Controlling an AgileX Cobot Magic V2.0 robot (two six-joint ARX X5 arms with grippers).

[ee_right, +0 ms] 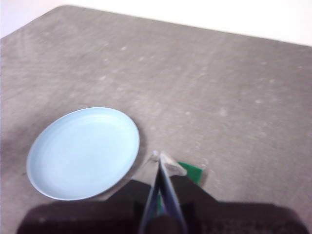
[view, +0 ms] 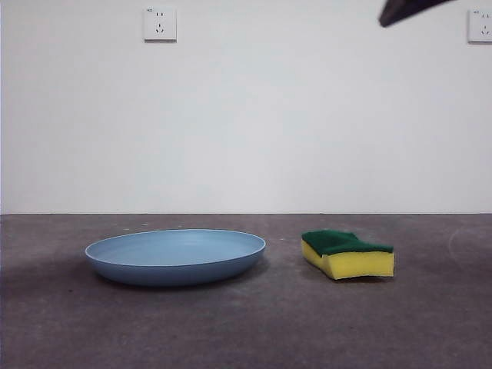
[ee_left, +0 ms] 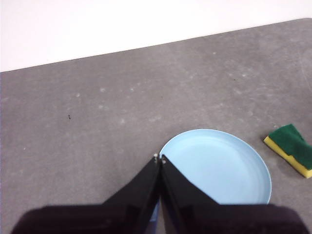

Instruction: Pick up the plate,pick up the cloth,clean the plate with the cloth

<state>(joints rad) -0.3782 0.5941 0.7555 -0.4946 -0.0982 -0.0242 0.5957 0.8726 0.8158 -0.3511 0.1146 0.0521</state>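
The light-blue plate (view: 175, 255) lies flat on the grey table, left of centre. It also shows in the left wrist view (ee_left: 219, 166) and the right wrist view (ee_right: 83, 152). The cloth, a yellow sponge with a green top (view: 347, 254), lies to the plate's right, apart from it. It shows in the left wrist view (ee_left: 292, 148) too. My left gripper (ee_left: 159, 158) is shut and empty, high above the plate's near rim. My right gripper (ee_right: 160, 157) is shut and empty, high above the sponge (ee_right: 191, 171), which its jaws mostly hide. A black tip (view: 406, 9) shows at the front view's top right.
A white wall stands behind the table with two sockets (view: 160, 23). The table's far edge (ee_left: 146, 46) meets the wall. A rounded table corner (ee_right: 63, 7) shows in the right wrist view.
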